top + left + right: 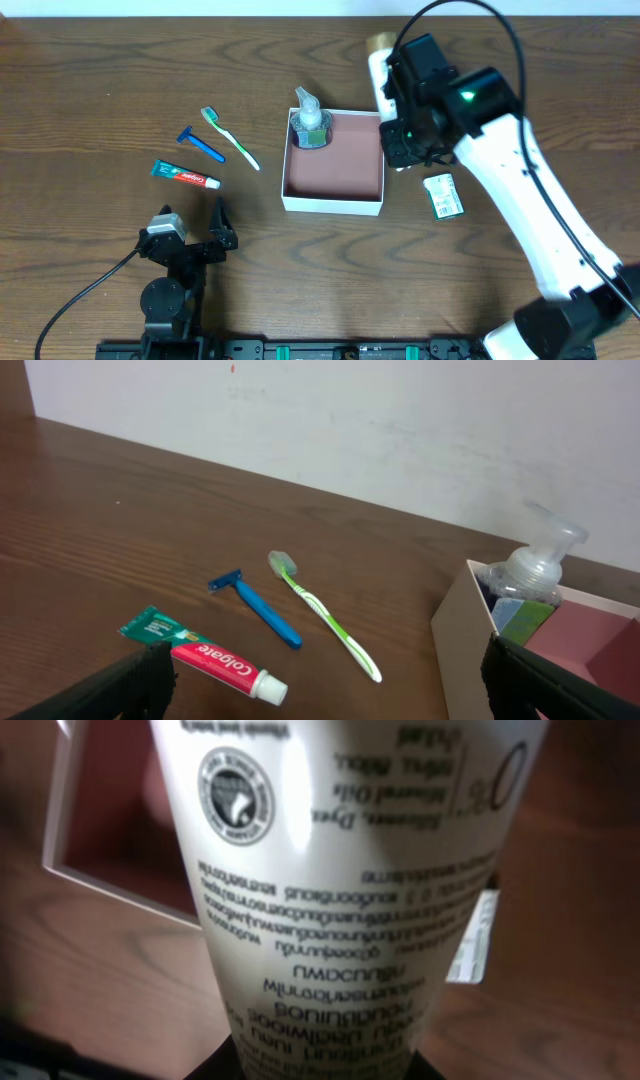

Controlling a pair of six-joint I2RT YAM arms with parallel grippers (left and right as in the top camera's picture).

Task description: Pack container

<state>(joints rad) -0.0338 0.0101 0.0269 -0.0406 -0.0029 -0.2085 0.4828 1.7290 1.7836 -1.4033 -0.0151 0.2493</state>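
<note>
Right gripper [402, 138] is clamped on a white tube [379, 78], right of centre, just off the box's right side. Box [333, 205] is mid-frame with a pump bottle [310, 125] in its upper-left corner. Left gripper [193, 220] is spread wide and empty, lower left. Risk: the long tube clips the rim going in and shoves the box, or tips the bottle. Dark wood table [80, 80], plain white room wall [400, 420] behind.

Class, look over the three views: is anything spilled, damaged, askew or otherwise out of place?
Nothing stands out. The pump bottle stands upright in a corner of the container; toothbrush, razor, toothpaste and packet lie intact on the table, nothing spilled.
</note>
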